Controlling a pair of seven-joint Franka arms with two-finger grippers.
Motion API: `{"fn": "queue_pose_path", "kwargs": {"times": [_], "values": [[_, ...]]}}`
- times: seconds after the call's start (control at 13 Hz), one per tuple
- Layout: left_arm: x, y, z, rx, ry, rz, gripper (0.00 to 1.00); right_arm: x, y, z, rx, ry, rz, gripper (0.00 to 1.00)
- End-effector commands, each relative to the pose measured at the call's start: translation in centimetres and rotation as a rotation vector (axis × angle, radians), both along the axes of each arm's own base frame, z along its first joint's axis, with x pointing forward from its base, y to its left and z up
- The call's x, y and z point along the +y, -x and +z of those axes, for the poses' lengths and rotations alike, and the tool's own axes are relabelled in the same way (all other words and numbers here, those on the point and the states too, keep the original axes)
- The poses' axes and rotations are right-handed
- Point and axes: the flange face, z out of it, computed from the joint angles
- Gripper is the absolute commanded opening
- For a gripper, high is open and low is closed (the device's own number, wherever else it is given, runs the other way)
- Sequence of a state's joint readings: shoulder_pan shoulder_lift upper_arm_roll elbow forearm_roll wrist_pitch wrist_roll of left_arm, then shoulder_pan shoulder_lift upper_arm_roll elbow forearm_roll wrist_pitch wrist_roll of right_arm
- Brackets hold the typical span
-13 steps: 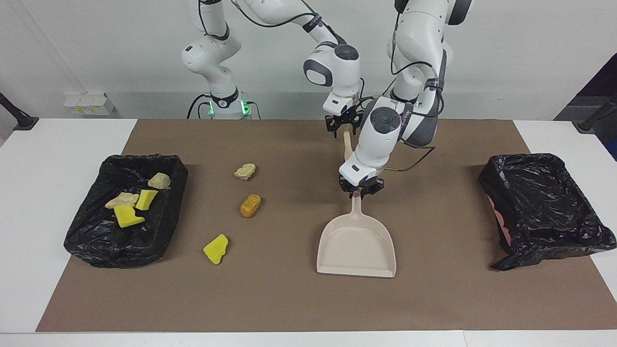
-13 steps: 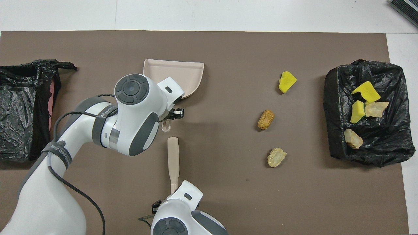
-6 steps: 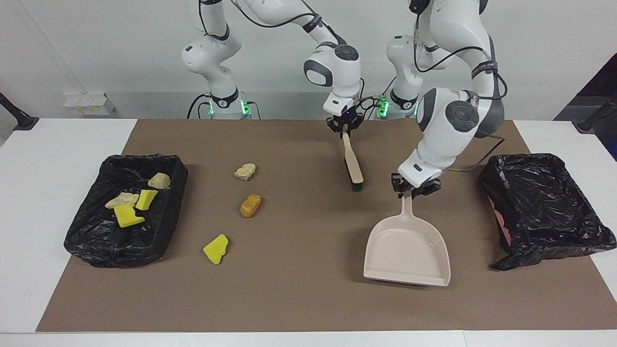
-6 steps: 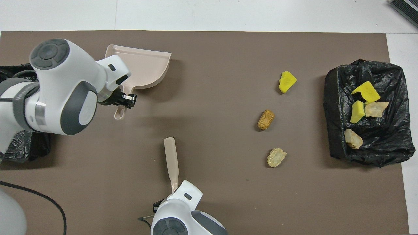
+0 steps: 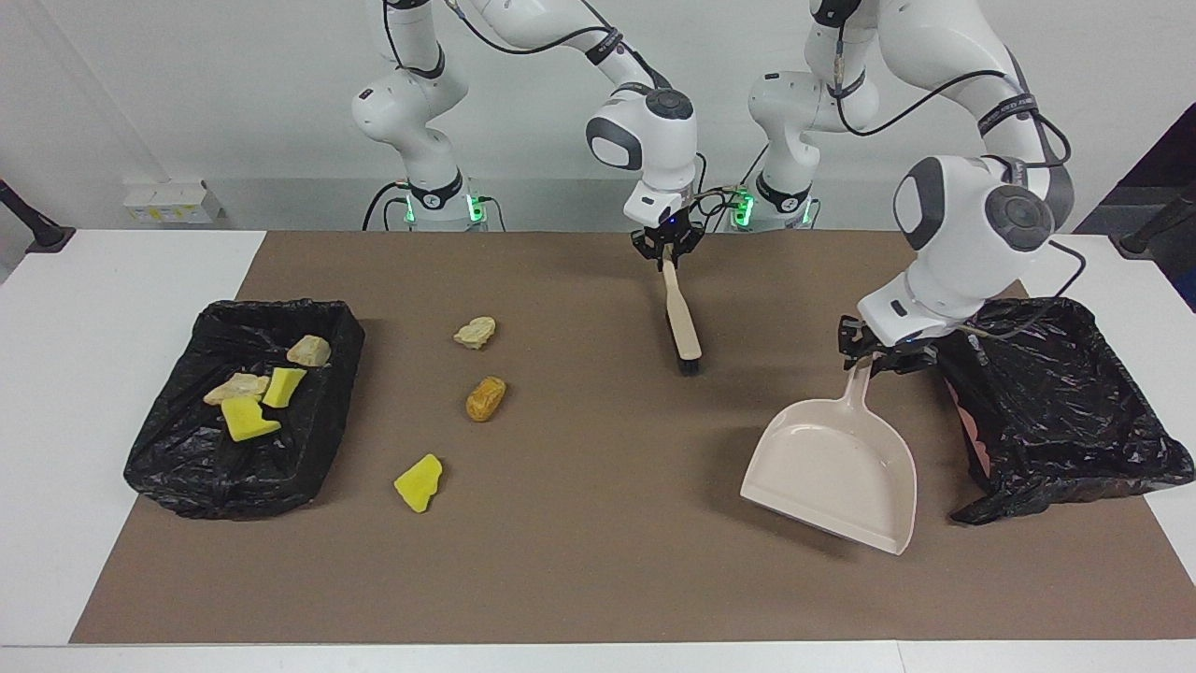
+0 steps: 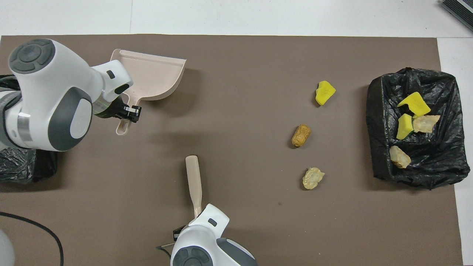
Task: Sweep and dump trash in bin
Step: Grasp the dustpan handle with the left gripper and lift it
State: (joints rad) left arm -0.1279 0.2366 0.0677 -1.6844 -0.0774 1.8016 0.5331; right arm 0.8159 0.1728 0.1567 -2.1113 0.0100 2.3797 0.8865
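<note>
bin [image 5: 234,411] at right arm's end holds four scraps | empty bin [image 5: 1065,402] at left arm's end | left gripper [image 5: 878,350] clamps dustpan [image 5: 836,467] handle, pan raised, tilted, mouth away from robots | right gripper [image 5: 665,245] clamps brush [image 5: 682,322], long axis running away from robots, bristles on mat | trash [image 5: 486,398]: three scraps loose on mat near full bin | judgement: set pan lip flat beside scraps, sweep toward it.

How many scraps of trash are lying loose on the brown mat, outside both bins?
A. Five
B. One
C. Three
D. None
C: a yellow sponge chunk, an orange-brown lump and a pale tan lump lie on the brown mat, while four other scraps sit in the bin at the right arm's end.
</note>
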Motion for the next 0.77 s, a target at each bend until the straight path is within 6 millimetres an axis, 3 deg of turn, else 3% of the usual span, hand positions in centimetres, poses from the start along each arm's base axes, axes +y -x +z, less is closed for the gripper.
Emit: {"fn": "queue_pose_path", "kwargs": {"times": [0.0, 0.23, 0.46, 0.69], "values": [[1.9, 0.4, 0.7, 0.009, 0.024, -0.158, 0.0, -2.4, -2.2, 1.7, -0.019, 0.011, -0.043, 0.0], [3.6, 1.2, 0.1, 0.031, -0.002, -0.311, 0.0, -5.4, -5.6, 3.5, -0.048, 0.038, -0.097, 0.0], [3.5, 3.1, -1.1, 0.052, -0.01, -0.431, 0.0, -11.7, -9.9, 4.3, -0.074, 0.173, -0.156, 0.0], [1.0, 3.8, -1.6, 0.041, -0.013, -0.478, 0.0, -17.4, -13.8, 3.3, -0.072, 0.249, -0.227, 0.0]]}}
